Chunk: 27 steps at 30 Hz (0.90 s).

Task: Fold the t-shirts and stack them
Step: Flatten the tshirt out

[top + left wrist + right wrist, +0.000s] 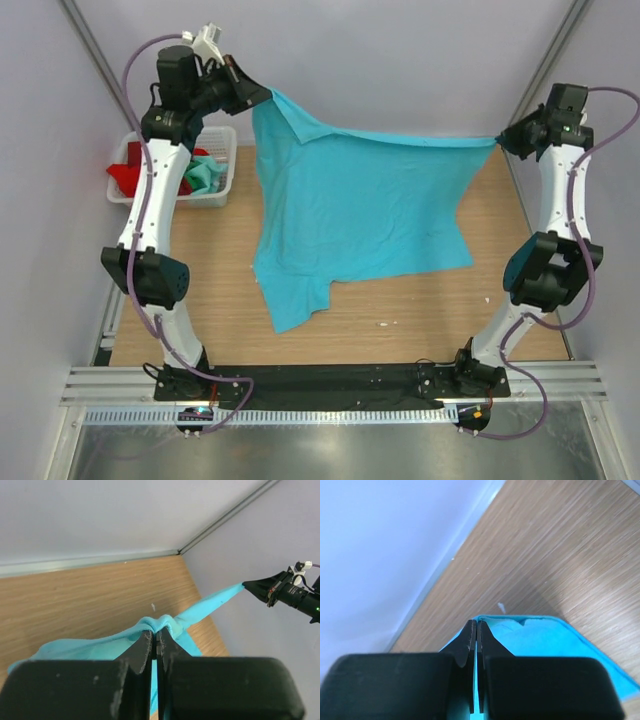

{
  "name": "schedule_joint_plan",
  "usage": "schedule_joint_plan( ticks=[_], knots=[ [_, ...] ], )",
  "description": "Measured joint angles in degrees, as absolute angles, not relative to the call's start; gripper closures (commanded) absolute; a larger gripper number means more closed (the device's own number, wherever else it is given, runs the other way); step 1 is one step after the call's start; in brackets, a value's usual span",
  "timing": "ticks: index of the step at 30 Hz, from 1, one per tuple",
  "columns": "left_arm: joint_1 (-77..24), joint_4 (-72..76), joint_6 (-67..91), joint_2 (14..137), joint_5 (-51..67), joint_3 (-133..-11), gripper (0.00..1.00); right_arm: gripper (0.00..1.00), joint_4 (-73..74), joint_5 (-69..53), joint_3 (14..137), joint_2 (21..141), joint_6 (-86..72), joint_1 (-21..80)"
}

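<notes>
A turquoise t-shirt [360, 210] hangs stretched in the air between both grippers, its lower part draped onto the wooden table [500, 310]. My left gripper [262, 95] is shut on the shirt's upper left corner; in the left wrist view the cloth [160, 624] bunches over the closed left gripper [157, 635]. My right gripper [500, 140] is shut on the upper right corner, and the right wrist view shows the right gripper [477, 625] pinching the cloth [540, 640]. A red t-shirt [128, 175] and a mint green t-shirt [205, 172] lie crumpled in the basket.
A white mesh basket [222, 165] stands at the back left of the table, partly behind the left arm. Enclosure walls rise close on the left, back and right. Bare wood shows in front of the hanging shirt.
</notes>
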<state>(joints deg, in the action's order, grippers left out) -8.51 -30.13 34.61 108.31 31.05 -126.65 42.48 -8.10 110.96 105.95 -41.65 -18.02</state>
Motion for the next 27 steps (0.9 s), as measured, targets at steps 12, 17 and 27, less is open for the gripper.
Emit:
schedule_joint_plan(
  ticks=[12,17,27],
  knots=[
    [-8.43,-29.41,32.25,82.74,30.41,-123.50,1.00,0.99,47.07,-7.73,115.18,83.61,-43.75,-14.98],
    [-12.82,-32.38,26.89,74.08,26.17,-126.26,1.00,0.99,48.10,-6.28,115.77,73.36,-43.31,-9.89],
    [-24.64,-40.75,15.90,65.93,15.38,-137.05,1.00,0.99,49.36,-3.55,117.95,56.97,-42.61,-6.85]
  ],
)
